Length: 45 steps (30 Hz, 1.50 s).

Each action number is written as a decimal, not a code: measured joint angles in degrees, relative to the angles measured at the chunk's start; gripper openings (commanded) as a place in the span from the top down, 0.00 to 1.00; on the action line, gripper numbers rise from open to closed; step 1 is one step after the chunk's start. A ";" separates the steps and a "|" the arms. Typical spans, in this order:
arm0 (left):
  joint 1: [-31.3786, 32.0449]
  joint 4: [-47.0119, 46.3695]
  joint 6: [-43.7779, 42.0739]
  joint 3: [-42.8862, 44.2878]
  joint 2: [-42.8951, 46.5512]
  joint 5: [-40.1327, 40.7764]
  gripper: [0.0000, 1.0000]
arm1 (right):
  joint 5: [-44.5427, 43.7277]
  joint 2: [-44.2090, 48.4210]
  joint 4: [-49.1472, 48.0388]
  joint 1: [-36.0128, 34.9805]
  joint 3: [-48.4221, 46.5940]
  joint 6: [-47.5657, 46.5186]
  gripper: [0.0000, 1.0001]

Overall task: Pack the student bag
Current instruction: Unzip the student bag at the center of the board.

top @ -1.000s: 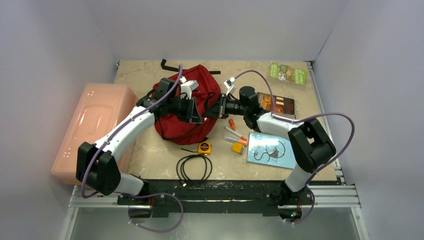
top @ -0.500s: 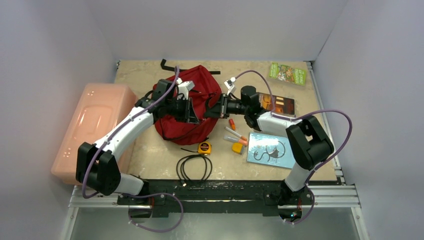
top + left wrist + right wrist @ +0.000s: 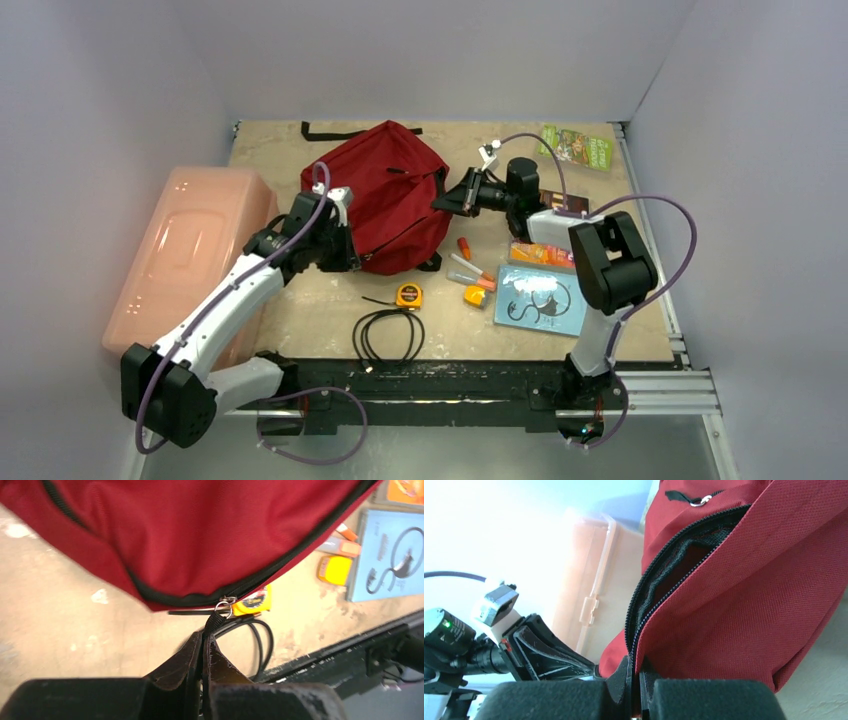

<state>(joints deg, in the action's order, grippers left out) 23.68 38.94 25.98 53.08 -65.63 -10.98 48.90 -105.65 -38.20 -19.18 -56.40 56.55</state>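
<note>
well, the left gripper [image 3: 202,642] is clenched on the black zipper pull [image 3: 215,622] of the student bag [image 3: 200,535]. the tab is pinched flat between its two fingers and runs up to a small metal ring [image 3: 226,606] on the zipper line at the bag's lower edge. the right gripper [image 3: 638,674] is likewise clamped tight, biting the red fabric right at the zipper. from there the zipper track [image 3: 644,595] gapes upward and shows dark lining inside. a second pull with a ring [image 3: 696,500] sits higher on the cloth.

from above, the student bag [image 3: 385,195] lies at the back middle of the table [image 3: 300,310], held between the two arms. the left gripper [image 3: 340,255] is at its near left corner and the right gripper [image 3: 447,200] is at its right side. a black strap [image 3: 330,130] trails out behind it along the far edge.

just in front of the bag sits a yellow tape measure [image 3: 408,295], and nearer the front edge a coiled black cable [image 3: 388,335]. to the right of the tape measure lie a few pens [image 3: 470,268], then a pale blue book [image 3: 540,300]. a green packet [image 3: 575,148] rests in the far right corner. a pale pink plastic box [image 3: 190,250] stands off the table's left side, beyond the left arm.
</note>
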 measured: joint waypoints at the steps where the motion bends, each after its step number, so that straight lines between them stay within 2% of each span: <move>1: -0.04 0.72 0.46 -0.33 0.79 2.40 1.00 | 0.26 -0.70 0.07 0.55 -0.94 0.04 1.00; 5: -1.11 2.40 2.23 -0.66 2.10 9.14 1.00 | 1.05 -3.56 0.98 2.23 -5.11 -0.02 1.00; 8: -4.37 2.03 4.00 -0.85 2.08 12.17 1.00 | 2.25 -8.20 4.20 3.06 -11.85 -1.51 1.00; 15: -11.80 -2.10 7.72 1.09 -6.27 13.25 1.00 | 3.69 -18.86 22.36 3.02 -29.16 -12.98 1.00; 16: -12.07 -2.45 7.72 1.53 -7.37 12.79 1.00 | 3.50 -19.98 25.57 3.13 -31.39 -15.21 0.88; 17: -12.17 -2.99 7.61 1.92 -8.37 11.80 1.00 | 2.84 -20.83 28.74 3.19 -33.29 -17.33 0.69; 18: -12.26 -3.61 7.45 2.05 -8.74 10.43 1.00 | 1.66 -21.44 32.22 3.32 -34.88 -19.45 0.60; 19: -12.28 -4.07 7.39 2.05 -8.76 8.55 1.00 | 0.09 -21.46 35.01 3.50 -35.47 -21.11 0.39; 21: -11.98 -4.44 7.43 2.05 -8.39 5.09 1.00 | -4.87 -19.71 39.15 3.76 -34.56 -23.39 0.13; 22: -11.63 -4.79 7.45 2.05 -8.28 3.78 1.00 | -6.97 -18.36 39.95 3.76 -33.16 -23.69 0.03; 24: -9.79 -5.88 7.54 2.05 -8.22 0.94 1.00 | -12.52 -12.61 40.19 3.76 -26.75 -22.21 0.01; 28: -5.90 -8.24 8.72 2.12 -8.26 -4.11 1.00 | -21.51 3.10 39.63 2.84 -11.98 -15.54 0.01; 31: -4.37 -9.68 10.16 2.47 -8.92 -7.39 1.00 | -26.93 13.75 36.68 -0.52 -4.66 -9.05 0.01; 34: -3.28 -10.84 11.26 3.28 -10.45 -10.16 1.00 | -29.97 17.73 28.87 -8.11 -0.55 -0.63 0.05; 37: -2.38 -11.61 11.96 3.41 -11.04 -11.63 1.00 | -31.45 16.76 21.46 -15.85 3.78 7.52 0.10; 39: -1.97 -11.72 12.09 3.41 -11.04 -12.13 1.00 | -32.15 15.04 20.04 -17.42 4.98 10.78 0.17; 40: -1.81 -11.80 12.22 3.41 -11.04 -12.39 1.00 | -33.14 13.99 19.45 -17.51 5.49 12.50 0.24; 41: -1.70 -11.85 12.37 3.41 -11.04 -12.59 1.00 | -34.18 13.14 18.99 -17.25 5.92 13.94 0.38; 43: -1.55 -11.93 12.41 3.41 -11.04 -12.85 1.00 | -36.28 11.80 17.86 -16.61 6.56 16.33 0.59; 44: -1.44 -11.96 12.44 3.39 -11.04 -12.83 1.00 | -37.05 11.34 16.96 -16.28 6.84 17.46 0.73; 45: -1.40 -11.93 12.44 3.39 -11.04 -12.74 1.00 | -37.68 10.99 16.35 -16.09 7.02 17.99 0.94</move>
<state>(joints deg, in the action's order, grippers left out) 22.28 27.00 38.41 56.47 -76.66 -23.73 11.22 -94.65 -21.85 -35.27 -49.39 74.54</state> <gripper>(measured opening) 0.009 0.481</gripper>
